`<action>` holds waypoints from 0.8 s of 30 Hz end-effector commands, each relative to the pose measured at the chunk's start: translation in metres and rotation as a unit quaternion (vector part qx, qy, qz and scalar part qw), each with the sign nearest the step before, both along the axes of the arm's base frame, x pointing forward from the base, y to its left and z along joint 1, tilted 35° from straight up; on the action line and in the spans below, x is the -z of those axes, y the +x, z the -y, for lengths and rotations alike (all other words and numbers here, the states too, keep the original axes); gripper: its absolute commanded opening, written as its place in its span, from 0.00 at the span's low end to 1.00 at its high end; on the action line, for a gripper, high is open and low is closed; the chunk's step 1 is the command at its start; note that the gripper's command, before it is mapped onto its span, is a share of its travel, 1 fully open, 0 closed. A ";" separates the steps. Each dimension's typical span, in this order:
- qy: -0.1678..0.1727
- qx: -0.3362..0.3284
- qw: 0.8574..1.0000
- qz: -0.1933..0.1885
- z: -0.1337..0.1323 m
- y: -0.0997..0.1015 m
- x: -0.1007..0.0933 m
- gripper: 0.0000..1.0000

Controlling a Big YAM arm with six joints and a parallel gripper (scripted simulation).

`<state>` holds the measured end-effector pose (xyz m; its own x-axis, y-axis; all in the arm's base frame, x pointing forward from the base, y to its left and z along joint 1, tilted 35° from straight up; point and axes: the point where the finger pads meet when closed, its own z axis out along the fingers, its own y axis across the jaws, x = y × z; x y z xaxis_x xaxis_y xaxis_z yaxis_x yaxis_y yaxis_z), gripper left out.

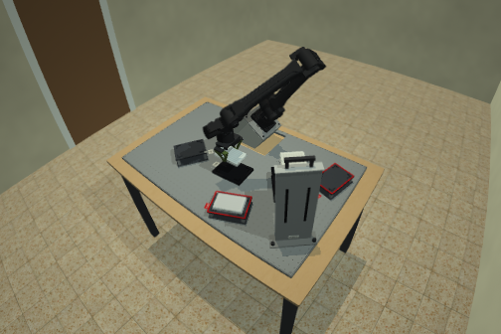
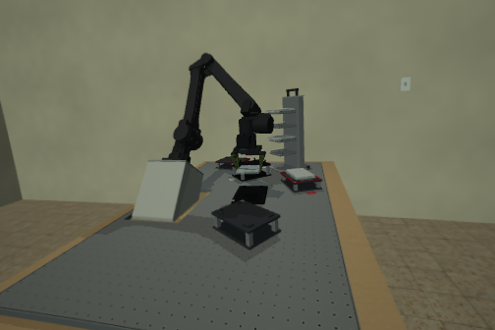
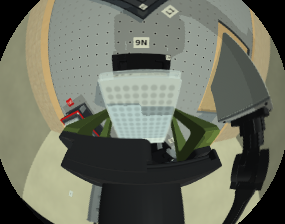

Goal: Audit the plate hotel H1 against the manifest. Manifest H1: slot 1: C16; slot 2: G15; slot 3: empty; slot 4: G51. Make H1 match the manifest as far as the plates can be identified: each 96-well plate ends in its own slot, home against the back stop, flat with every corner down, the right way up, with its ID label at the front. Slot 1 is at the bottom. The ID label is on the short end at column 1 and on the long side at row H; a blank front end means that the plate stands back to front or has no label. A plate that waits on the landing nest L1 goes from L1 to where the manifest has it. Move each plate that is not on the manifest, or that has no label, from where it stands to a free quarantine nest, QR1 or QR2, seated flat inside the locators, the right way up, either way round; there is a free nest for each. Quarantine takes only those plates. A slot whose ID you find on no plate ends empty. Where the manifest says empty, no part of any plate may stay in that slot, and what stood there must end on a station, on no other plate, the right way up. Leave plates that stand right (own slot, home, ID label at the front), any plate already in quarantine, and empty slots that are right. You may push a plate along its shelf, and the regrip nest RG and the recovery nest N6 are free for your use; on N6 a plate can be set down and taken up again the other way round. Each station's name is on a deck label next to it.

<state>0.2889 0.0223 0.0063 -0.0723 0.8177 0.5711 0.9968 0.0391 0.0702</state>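
Note:
My gripper (image 1: 230, 154) is shut on a white 96-well plate (image 1: 237, 157) and grips it by its long sides. It holds the plate flat and low over a black nest (image 2: 250, 174) in the middle of the deck. In the wrist view the plate (image 3: 141, 99) sits between the green fingers, and the deck label N6 (image 3: 142, 42) lies just beyond it. I cannot tell whether the plate touches the nest. The grey plate hotel H1 (image 1: 294, 202) stands at the right; its shelves face the arm in the exterior view (image 2: 291, 131). Its labels are too small to read.
A red-edged quarantine nest (image 1: 230, 204) holds a white plate. A second red-edged nest (image 1: 336, 177) beyond the hotel is empty. A raised black nest (image 1: 190, 151) stands at the left. A flat black pad (image 2: 250, 193) lies between it and N6. The arm's grey base (image 2: 167, 190) is behind.

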 end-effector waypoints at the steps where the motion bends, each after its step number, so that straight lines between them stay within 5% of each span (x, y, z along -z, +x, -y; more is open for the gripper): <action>1: 0.001 0.001 1.000 -0.003 -0.010 -0.001 0.009 0.86; 24: -0.001 -0.002 1.000 0.005 -0.011 0.001 0.009 0.86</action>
